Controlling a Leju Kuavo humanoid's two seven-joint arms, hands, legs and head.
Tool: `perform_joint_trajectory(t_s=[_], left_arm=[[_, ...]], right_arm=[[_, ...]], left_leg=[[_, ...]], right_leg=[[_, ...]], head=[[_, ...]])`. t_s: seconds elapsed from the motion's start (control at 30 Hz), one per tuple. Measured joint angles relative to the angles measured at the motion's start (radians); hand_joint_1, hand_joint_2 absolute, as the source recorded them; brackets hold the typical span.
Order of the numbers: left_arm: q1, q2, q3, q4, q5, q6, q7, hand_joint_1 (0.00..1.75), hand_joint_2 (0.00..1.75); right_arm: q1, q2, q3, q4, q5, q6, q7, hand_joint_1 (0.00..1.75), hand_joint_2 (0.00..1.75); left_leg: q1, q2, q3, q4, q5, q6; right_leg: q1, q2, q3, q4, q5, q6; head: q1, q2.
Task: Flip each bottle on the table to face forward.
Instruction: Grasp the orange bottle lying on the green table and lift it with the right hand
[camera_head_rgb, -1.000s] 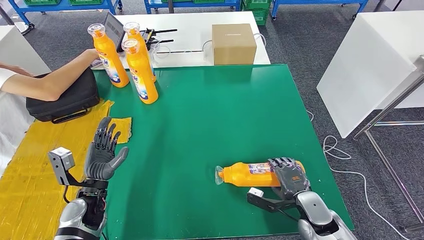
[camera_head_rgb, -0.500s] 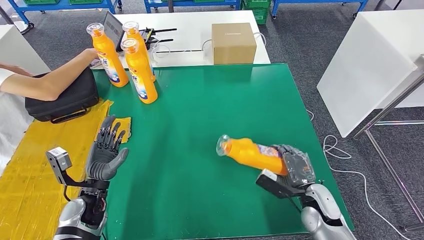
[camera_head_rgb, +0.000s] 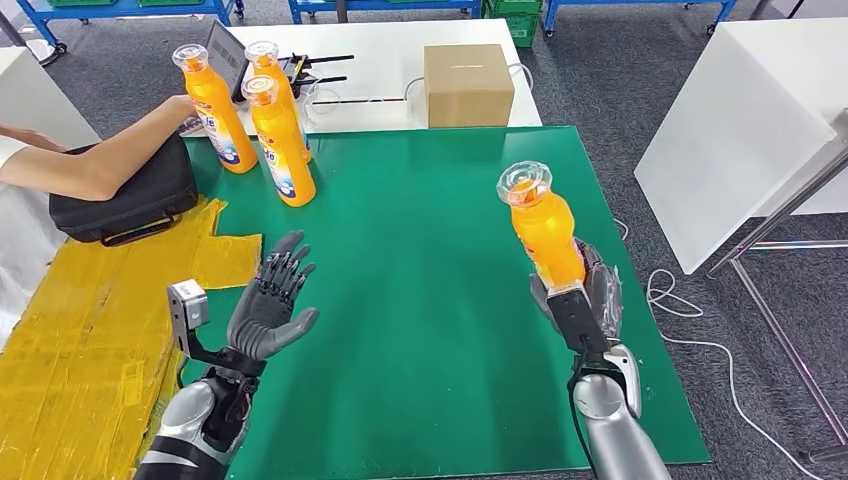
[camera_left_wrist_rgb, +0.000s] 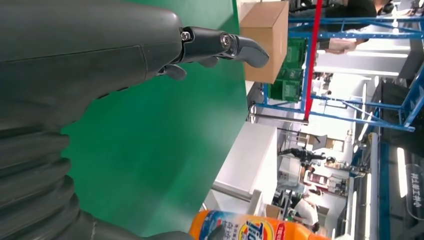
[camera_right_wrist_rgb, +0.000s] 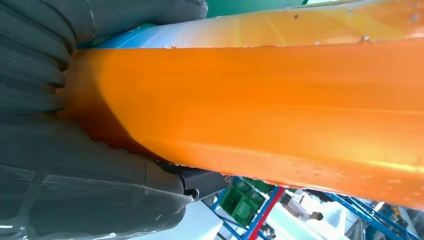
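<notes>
Near the green table's (camera_head_rgb: 430, 420) right edge, right hand (camera_head_rgb: 585, 300) clamps an upright orange detergent bottle (camera_head_rgb: 545, 225); left hand (camera_head_rgb: 268, 310) spread empty. Three bottles (camera_head_rgb: 250, 110) stand far-left, probably finished.

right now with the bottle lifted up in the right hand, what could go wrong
1. The right hand grips the orange bottle only at its base, so the tall top could tip or slip.
2. It is held near the green table's right edge; a drop might roll off.
3. The label faces away, toward the open left hand.
</notes>
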Motion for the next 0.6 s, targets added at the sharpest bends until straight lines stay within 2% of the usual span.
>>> perform_joint_trajectory(t_s=[0.2,0.4,0.6], left_arm=[[-0.009,0.0,-0.022,0.013,0.004,-0.002,0.0,0.0,1.75],[-0.054,-0.004,-0.088,0.033,-0.004,0.0,0.002,0.0,1.75],[-0.122,-0.028,-0.156,0.074,-0.038,0.095,0.002,0.0,1.75]], right_arm=[[-0.013,0.017,-0.003,0.023,-0.026,0.005,-0.002,1.75,1.75],[-0.059,0.068,-0.006,0.101,-0.181,0.077,-0.039,1.75,1.75],[-0.117,0.135,0.046,0.228,-0.215,0.119,-0.066,1.75,1.75]], left_leg=[[0.0,0.0,-0.001,0.0,0.0,0.0],[0.0,0.0,-0.001,0.0,0.0,0.0],[0.0,0.0,-0.001,0.0,0.001,0.0]], right_leg=[[0.0,0.0,-0.001,0.0,0.0,0.0],[0.0,0.0,-0.001,0.0,0.0,0.0],[0.0,0.0,-0.001,0.001,0.0,0.0]], head=[[0.0,0.0],[0.0,0.0],[0.0,0.0]])
